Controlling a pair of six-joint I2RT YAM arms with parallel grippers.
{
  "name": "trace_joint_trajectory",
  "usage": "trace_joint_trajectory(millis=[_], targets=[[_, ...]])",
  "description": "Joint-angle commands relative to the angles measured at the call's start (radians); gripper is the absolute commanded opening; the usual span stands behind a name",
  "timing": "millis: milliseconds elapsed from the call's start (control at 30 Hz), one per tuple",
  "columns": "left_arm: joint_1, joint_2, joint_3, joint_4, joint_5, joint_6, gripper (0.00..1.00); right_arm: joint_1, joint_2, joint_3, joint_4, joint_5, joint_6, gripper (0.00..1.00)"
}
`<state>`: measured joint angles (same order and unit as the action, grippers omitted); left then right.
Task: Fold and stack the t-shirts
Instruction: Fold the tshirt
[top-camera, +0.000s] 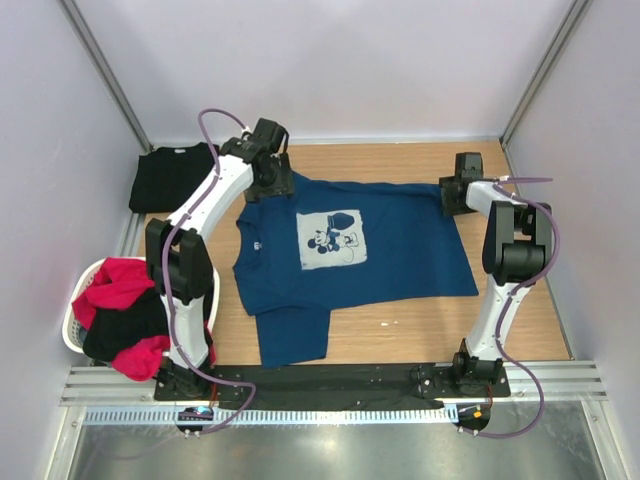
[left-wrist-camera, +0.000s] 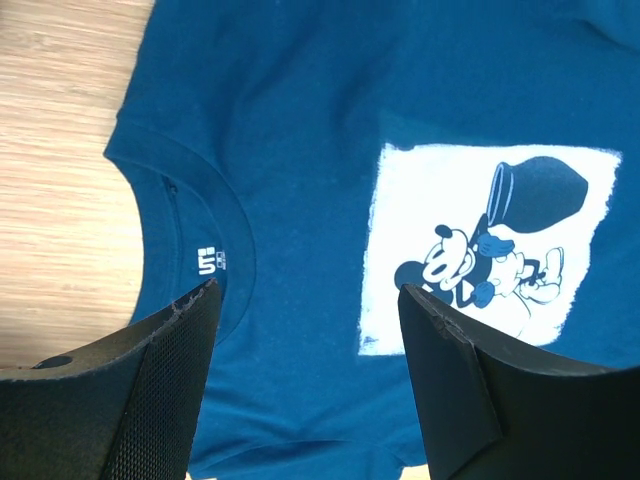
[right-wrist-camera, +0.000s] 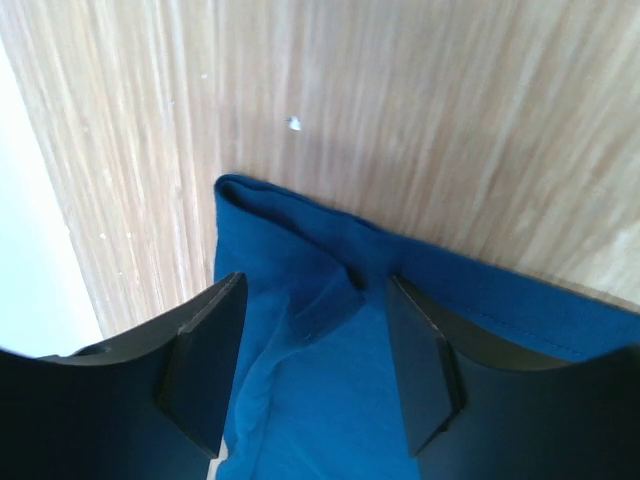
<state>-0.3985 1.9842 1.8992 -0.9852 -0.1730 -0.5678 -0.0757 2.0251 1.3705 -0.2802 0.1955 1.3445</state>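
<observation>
The left end effector (left-wrist-camera: 308, 290) is open, its two fingers spread wide above the navy blue t-shirt (top-camera: 400, 250), with the neck label on one side and the pale mouse print (left-wrist-camera: 490, 250) on the other. It hangs near the far left of the bench (top-camera: 420, 330), over the shirt's far sleeve. The right end effector (right-wrist-camera: 316, 280) is also open, its fingers either side of a rumpled corner of the same shirt's hem toward the far right; whether they touch the cloth I cannot tell. The navy shirt lies spread face up mid-bench, collar leftward. A folded black t-shirt (top-camera: 170, 175) sits in the far left corner. At the near left, a white basket (top-camera: 75, 335) holds a red t-shirt (top-camera: 120, 285) and a black one (top-camera: 125, 325).
</observation>
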Motion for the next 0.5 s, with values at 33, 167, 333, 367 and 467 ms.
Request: trace_joint_trajectory(millis=[33,167,333,367,467], targets=[[0.013,-0.062,-0.009,0.008,-0.025,0.009,0.73,0.005,0.018,0.036,0.044,0.019,0.042,0.58],[0.021,-0.064,-0.009,0.014,-0.025,0.006,0.73,0.004,0.021,0.056,0.044,0.031,0.027,0.32],[0.032,-0.036,0.023,0.046,-0.023,0.003,0.73,0.004,0.026,0.136,-0.049,0.048,-0.054,0.1],[0.033,-0.028,0.034,0.062,-0.025,0.003,0.73,0.005,0.024,0.154,-0.063,0.065,-0.073,0.08],[0.044,0.014,0.078,0.103,-0.037,-0.01,0.73,0.005,0.017,0.16,-0.088,0.093,-0.145,0.01]])
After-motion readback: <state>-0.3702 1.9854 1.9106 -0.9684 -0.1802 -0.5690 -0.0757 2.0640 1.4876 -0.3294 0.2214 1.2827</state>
